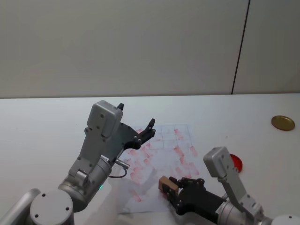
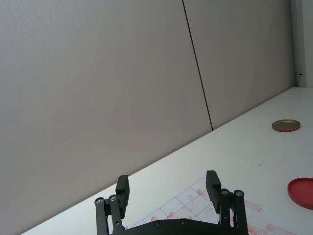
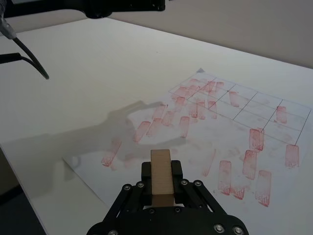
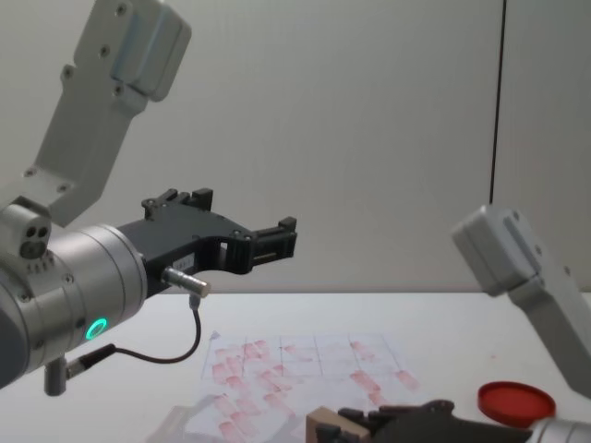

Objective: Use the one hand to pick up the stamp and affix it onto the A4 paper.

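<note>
The stamp [image 1: 165,183], a small tan wooden block, is held between the fingers of my right gripper [image 1: 168,187], which is shut on it. It hangs low over the near edge of the A4 paper [image 1: 161,150], a white gridded sheet covered with pinkish-red stamp marks. In the right wrist view the stamp [image 3: 161,178] points out from the right gripper [image 3: 161,169] towards the A4 paper [image 3: 220,127]. My left gripper [image 1: 136,115] is raised well above the sheet's left part, open and holding nothing; the left wrist view shows the left gripper [image 2: 167,180] with its fingers spread wide.
A flat round red ink pad [image 1: 236,161] lies just right of the sheet, beside my right arm. A gold round lid [image 1: 282,123] rests farther right and back. The white table [image 1: 47,126] ends at a plain wall behind.
</note>
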`<action>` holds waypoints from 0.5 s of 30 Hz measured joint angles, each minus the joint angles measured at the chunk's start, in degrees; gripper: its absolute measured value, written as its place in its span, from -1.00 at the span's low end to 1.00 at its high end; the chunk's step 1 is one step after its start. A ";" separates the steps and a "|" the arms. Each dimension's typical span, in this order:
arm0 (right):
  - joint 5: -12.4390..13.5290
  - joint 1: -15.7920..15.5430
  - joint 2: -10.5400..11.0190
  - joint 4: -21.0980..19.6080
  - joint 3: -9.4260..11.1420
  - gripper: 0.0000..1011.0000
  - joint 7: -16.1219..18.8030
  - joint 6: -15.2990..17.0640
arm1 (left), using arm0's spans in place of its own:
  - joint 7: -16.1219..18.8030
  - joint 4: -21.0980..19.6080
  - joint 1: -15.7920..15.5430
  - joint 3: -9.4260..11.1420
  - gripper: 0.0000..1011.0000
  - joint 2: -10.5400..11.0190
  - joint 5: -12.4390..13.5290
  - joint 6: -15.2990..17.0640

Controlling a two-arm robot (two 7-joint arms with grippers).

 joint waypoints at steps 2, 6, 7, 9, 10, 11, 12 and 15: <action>0.00 0.00 -0.03 0.37 -0.08 -0.57 0.04 0.16 | 0.00 0.00 0.00 0.00 0.96 0.00 0.00 0.00; 0.13 0.08 -0.11 0.95 -0.16 -0.57 0.11 0.30 | 0.00 0.00 0.00 0.00 0.96 0.00 0.00 0.00; 0.15 0.12 -0.16 1.07 -0.17 -0.57 0.12 0.33 | 0.00 0.00 0.00 0.00 0.96 0.00 0.00 0.00; 0.20 0.18 -0.18 1.21 -0.18 -0.57 0.16 0.42 | 0.00 0.00 0.00 0.00 0.96 0.00 0.00 0.00; 0.24 0.27 -0.20 1.38 -0.21 -0.57 0.22 0.53 | 0.00 0.00 0.00 0.00 0.96 0.00 0.00 0.00; 0.26 0.31 -0.21 1.47 -0.22 -0.57 0.26 0.61 | 0.00 0.00 0.00 0.00 0.96 0.00 0.00 0.00; 0.28 0.42 -0.23 1.59 -0.24 -0.57 0.31 0.68 | 0.00 0.00 0.00 0.00 0.96 0.00 0.00 0.00; 0.35 0.67 -0.29 2.02 -0.29 -0.57 0.55 1.17 | 0.00 0.00 0.00 0.00 0.96 0.00 0.00 0.00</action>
